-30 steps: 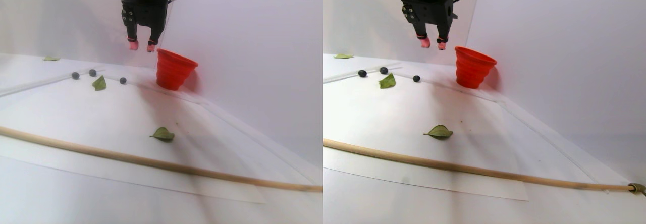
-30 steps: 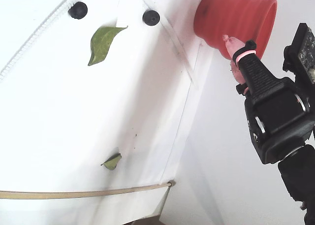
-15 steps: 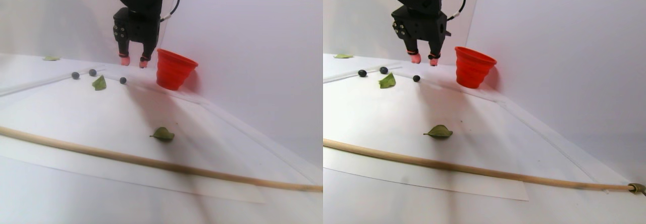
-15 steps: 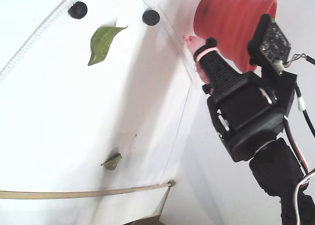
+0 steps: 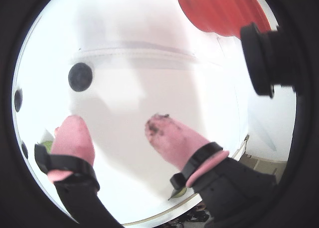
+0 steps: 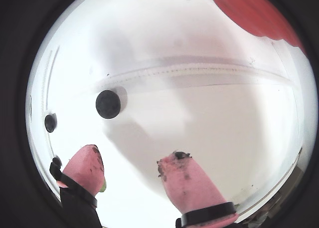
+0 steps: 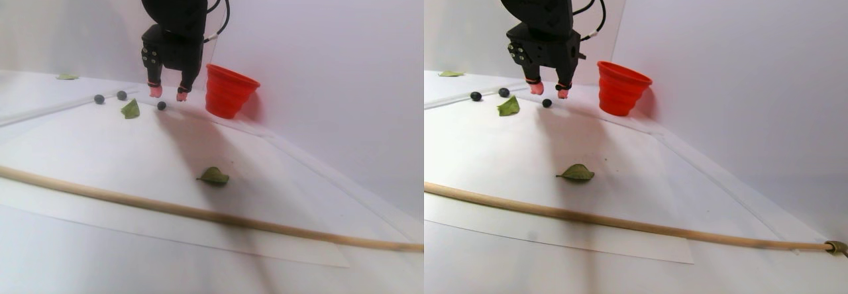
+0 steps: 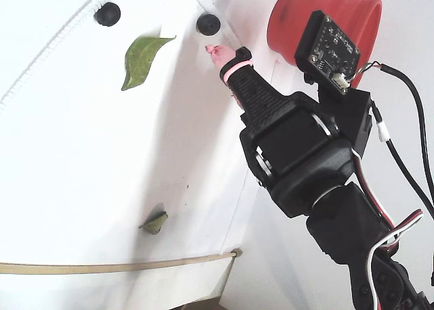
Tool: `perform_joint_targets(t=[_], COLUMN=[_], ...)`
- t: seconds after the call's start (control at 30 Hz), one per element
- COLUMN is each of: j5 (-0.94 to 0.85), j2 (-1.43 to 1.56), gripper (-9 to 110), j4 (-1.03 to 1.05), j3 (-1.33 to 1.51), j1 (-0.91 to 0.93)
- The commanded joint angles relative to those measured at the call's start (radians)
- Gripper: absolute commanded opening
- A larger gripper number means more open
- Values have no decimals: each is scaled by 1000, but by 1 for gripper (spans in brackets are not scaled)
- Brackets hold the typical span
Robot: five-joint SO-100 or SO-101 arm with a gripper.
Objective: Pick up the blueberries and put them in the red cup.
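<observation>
Wrist views: gripper (image 6: 132, 165) spread apart, holding nothing, hanging low over the sheet. Nearest berry (image 6: 108, 104) on the sheet just ahead of the fingertips, toward the left one. Cup (image 7: 227, 91) close by, at right in stereo view.

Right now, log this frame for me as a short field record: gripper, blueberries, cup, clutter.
gripper: open, empty, pink fingertips low over the sheet
nearest blueberry: on the sheet, ahead of the fingertips in a wrist view, not touched
other blueberries: two more on the sheet, farther left in the stereo pair view
red cup: upright, right of the gripper in the stereo pair view; inside not visible
clutter: green leaf near the berries, wooden stick across the front
</observation>
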Motion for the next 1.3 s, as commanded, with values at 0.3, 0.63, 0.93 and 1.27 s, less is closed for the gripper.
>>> perform_joint_targets(t=[0.3, 0.63, 0.93, 1.27], j5=[32, 72, 78, 86], j2=[-46, -100, -143, -175], gripper=[23, 23, 23, 23], j4=[-89, -144, -167, -181], j3=[-95, -146, -176, -209], j1=[-17, -29, -35, -32])
